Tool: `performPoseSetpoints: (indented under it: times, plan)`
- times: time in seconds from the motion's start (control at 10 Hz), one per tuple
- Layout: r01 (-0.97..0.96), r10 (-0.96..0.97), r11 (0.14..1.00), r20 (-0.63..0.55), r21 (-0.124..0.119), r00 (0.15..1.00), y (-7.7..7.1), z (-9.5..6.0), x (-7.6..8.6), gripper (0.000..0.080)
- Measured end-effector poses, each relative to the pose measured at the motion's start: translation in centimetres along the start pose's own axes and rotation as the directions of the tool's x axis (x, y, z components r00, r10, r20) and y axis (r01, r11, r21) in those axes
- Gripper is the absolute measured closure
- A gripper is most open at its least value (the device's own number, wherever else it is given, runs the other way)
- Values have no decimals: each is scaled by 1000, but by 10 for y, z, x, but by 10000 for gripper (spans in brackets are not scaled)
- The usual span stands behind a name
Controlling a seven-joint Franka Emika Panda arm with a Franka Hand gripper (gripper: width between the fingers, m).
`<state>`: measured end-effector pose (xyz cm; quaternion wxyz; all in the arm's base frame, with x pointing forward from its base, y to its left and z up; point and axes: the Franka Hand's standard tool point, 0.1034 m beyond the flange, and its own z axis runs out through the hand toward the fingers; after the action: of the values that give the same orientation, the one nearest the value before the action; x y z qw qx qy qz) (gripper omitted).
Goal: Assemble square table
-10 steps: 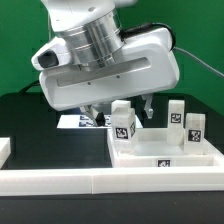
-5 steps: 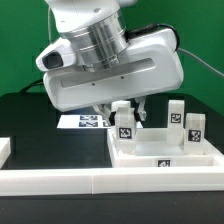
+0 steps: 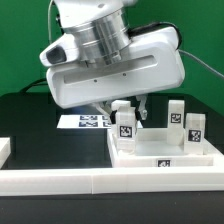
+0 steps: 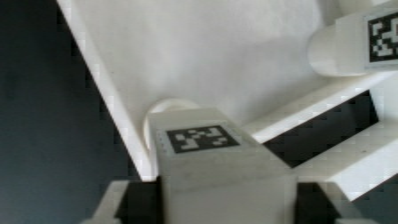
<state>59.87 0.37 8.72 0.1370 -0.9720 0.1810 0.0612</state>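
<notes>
The square tabletop [image 3: 165, 152] lay on the black table [image 3: 30, 120], at the exterior view's right, just behind the long white border wall [image 3: 110, 182]. A white tagged leg [image 3: 124, 124] stood upright inside the tray near its left rim, and the gripper [image 3: 120, 112] had pinched it, one finger on either side. The wrist view showed that leg [image 4: 210, 150] squeezed between both fingers [image 4: 125, 200], its tag facing the camera. Two more legs [image 3: 177, 113] [image 3: 195, 128] stood at the tray's right side. The marker board [image 3: 88, 121] lay flat behind the arm.
</notes>
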Motion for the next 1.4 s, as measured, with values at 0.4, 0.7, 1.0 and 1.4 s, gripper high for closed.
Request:
performPoseSetpoints:
  times: [0.4, 0.7, 1.0, 1.4]
  plan:
    - [16, -16, 1000, -84, -8, 996, 1, 0, -5, 486]
    - [-6, 6, 1000, -83, 1, 997, 1, 0, -5, 486]
    - [-158, 159, 987, -83, 19, 984, 1, 0, -4, 486]
    - [-457, 465, 884, -93, 97, 880, 4, 0, -5, 486]
